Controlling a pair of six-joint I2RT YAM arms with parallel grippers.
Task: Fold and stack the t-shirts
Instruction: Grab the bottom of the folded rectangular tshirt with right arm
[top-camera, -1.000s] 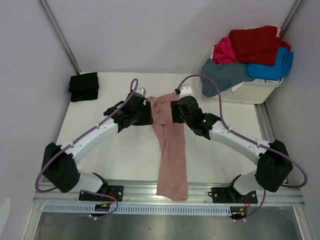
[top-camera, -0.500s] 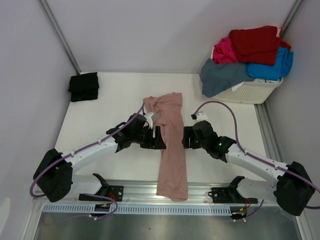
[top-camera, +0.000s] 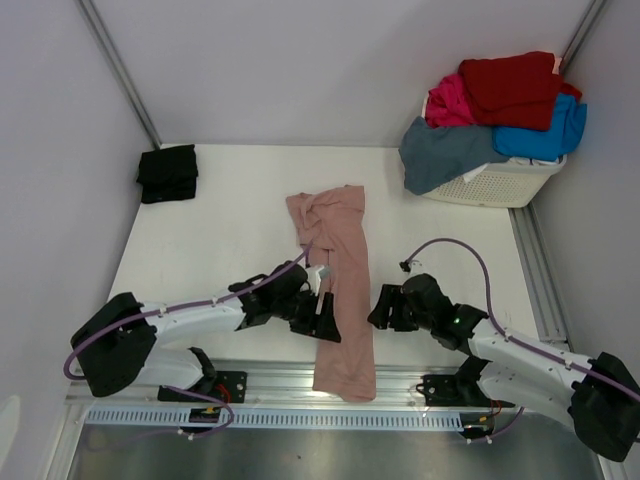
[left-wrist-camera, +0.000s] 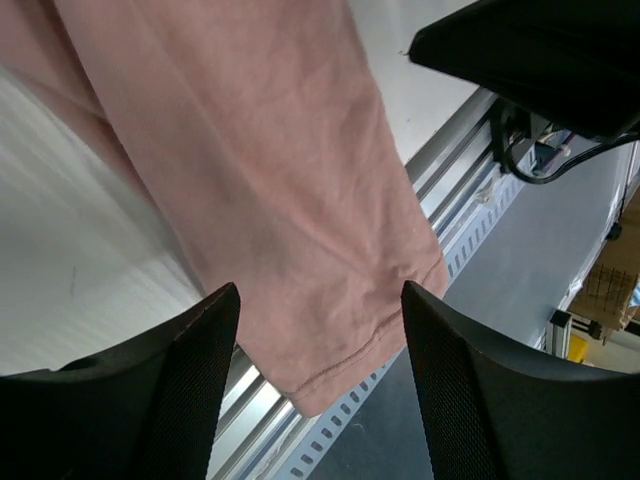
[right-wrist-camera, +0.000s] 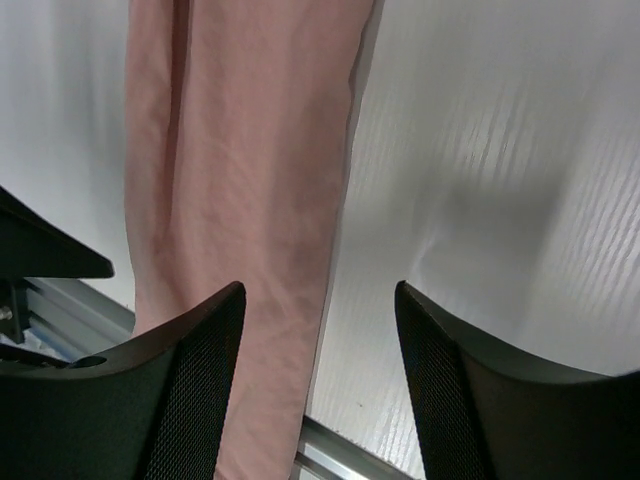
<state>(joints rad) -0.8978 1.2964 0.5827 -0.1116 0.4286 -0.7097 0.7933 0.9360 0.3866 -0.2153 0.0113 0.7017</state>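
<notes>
A dusty-pink t-shirt (top-camera: 338, 270) lies folded into a long narrow strip down the table's middle, its lower end hanging over the front rail. It also shows in the left wrist view (left-wrist-camera: 260, 170) and in the right wrist view (right-wrist-camera: 240, 200). My left gripper (top-camera: 325, 310) is open and empty at the strip's left edge, above its lower part. My right gripper (top-camera: 378, 308) is open and empty at the strip's right edge. A folded black t-shirt (top-camera: 167, 173) lies at the back left. Red (top-camera: 512, 85), magenta (top-camera: 447, 103), bright-blue (top-camera: 545, 135) and slate-blue (top-camera: 445, 150) t-shirts are heaped on the basket.
A white slatted laundry basket (top-camera: 500, 183) stands at the back right under the heap. The metal front rail (top-camera: 300, 385) runs along the table's near edge. Grey walls close in the left, back and right sides.
Both grippers have let go of the pink shirt's upper end and drawn back along its sides to the near part of the table. The shirt's top now lies flat on the table.
</notes>
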